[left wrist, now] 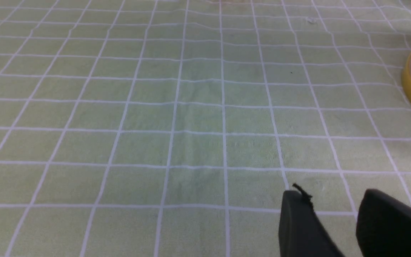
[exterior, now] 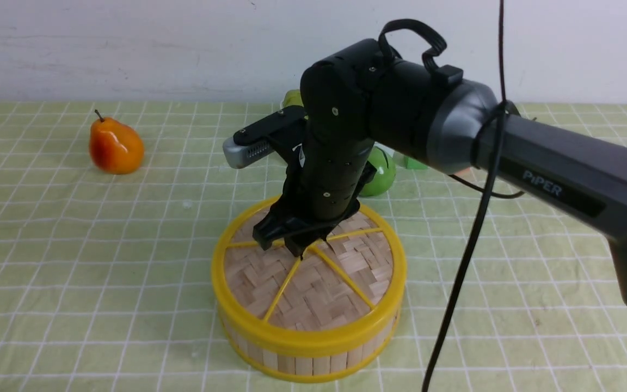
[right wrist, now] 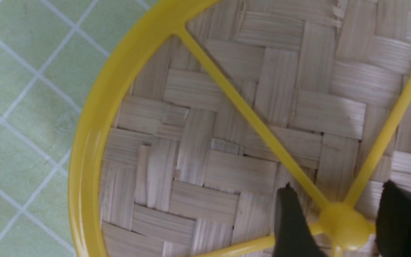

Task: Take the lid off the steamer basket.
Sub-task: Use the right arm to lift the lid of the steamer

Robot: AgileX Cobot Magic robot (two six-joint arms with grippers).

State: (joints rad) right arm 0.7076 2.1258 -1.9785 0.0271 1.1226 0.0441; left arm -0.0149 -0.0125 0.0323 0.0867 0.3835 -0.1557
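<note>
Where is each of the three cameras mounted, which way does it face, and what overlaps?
Front: between the arms, facing forward over the table; right arm and right gripper show.
Left wrist: on the left arm, facing the tablecloth; left gripper's fingertips show.
Right wrist: on the right arm, facing the lid; right gripper's fingertips show.
Front and right wrist share the lid and right gripper.

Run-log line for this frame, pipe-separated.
right hand: open, fingers around knob | lid: on steamer basket | left hand: open
</note>
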